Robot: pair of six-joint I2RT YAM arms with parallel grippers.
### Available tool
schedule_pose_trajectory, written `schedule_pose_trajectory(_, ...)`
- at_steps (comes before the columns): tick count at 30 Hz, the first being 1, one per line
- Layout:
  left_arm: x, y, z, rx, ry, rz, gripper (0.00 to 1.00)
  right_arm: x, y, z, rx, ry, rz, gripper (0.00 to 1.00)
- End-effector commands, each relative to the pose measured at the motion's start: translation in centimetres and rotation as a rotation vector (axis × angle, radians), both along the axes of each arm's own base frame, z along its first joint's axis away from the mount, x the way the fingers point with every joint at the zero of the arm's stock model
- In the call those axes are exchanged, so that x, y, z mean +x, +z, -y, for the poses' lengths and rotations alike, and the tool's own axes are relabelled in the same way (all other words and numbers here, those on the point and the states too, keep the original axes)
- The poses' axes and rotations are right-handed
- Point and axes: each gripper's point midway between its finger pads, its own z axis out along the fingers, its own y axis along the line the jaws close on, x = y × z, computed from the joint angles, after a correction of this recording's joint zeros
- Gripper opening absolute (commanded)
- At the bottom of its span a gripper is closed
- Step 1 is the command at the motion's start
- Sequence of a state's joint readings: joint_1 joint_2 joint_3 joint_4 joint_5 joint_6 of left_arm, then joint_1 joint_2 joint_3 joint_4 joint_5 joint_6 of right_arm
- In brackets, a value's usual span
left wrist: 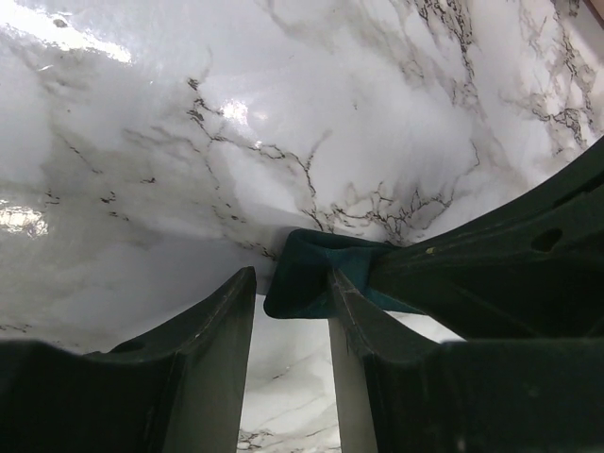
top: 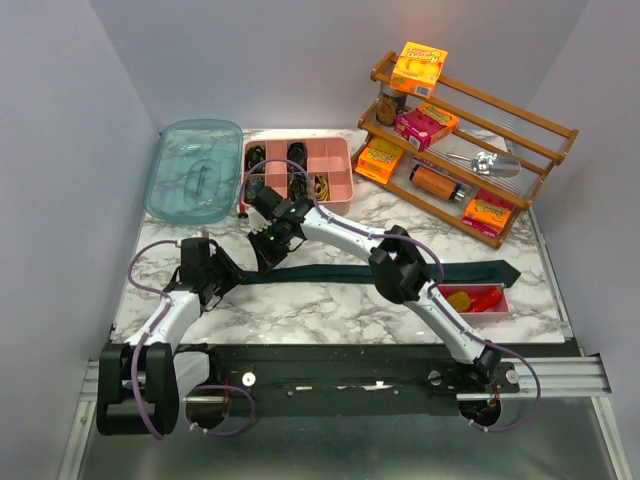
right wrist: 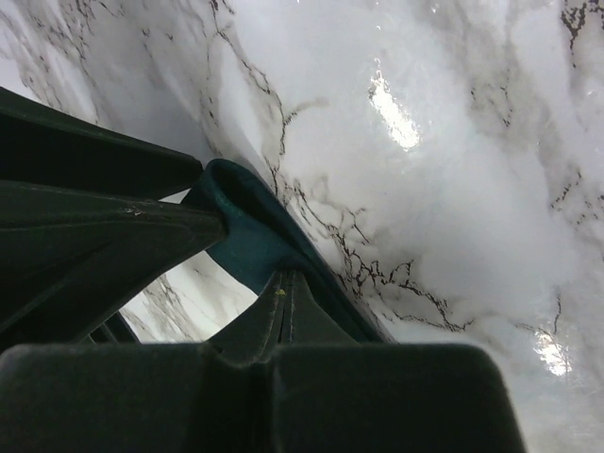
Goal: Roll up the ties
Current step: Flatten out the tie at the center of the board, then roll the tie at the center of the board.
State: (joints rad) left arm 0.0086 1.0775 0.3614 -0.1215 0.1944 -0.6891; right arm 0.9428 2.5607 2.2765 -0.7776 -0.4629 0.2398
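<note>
One tie (top: 350,272) end — pinched by right hand (right wrist: 253,247), sitting inside half-open left hand (left wrist: 291,278)

This is a robotics lab cell. Plain grey walls (top: 300,60) box in a marble-patterned table (top: 320,305). Robot arms (top: 345,232) are bolted to a metal rail (top: 565,376), and a wooden rack (top: 545,132) holds staged snack boxes (top: 418,68).

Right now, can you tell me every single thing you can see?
tie: one, dark teal, stretched across the middle
pink tray: one, back centre
coils: several, dark and yellow, in that tray
plastic cover: one, clear blue, back left
rack: one, brown wood, back right
boxes: several, orange and pink, on the rack
small dish: one, pink, front right
table: one, white marble, underneath
left gripper: one, black, open at the tie's end
right gripper: one, black, shut on the tie
</note>
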Motion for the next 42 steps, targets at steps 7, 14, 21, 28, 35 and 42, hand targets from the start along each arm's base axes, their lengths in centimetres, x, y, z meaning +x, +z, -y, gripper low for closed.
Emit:
schedule_pose_trajectory(7,1.7,0.5,0.9,0.026,-0.052,0.066,0.3,-0.3,-0.8,-0.3,-0.009,0.006,-0.01,0.01)
schedule_pose_trajectory(14,2.2,1.9,2.2,0.037,-0.097,0.112,0.11,-0.2,-0.8,-0.3,-0.012,0.001,-0.009,0.01)
schedule_pose_trajectory(21,2.5,4.1,2.1,0.085,-0.087,0.162,0.01,0.0,-1.3,0.0,-0.032,-0.014,-0.002,0.01)
schedule_pose_trajectory(28,2.8,5.9,2.4,0.084,-0.088,0.208,0.0,0.0,-1.5,0.3,-0.04,-0.021,-0.004,0.01)
schedule_pose_trajectory(35,3.2,6.7,3.2,0.073,-0.112,0.232,0.0,-0.2,-2.0,0.5,-0.058,-0.025,-0.011,0.01)
schedule_pose_trajectory(42,3.5,7.3,4.3,0.054,-0.133,0.256,0.0,-0.4,-2.8,1.0,-0.087,-0.028,-0.029,0.01)
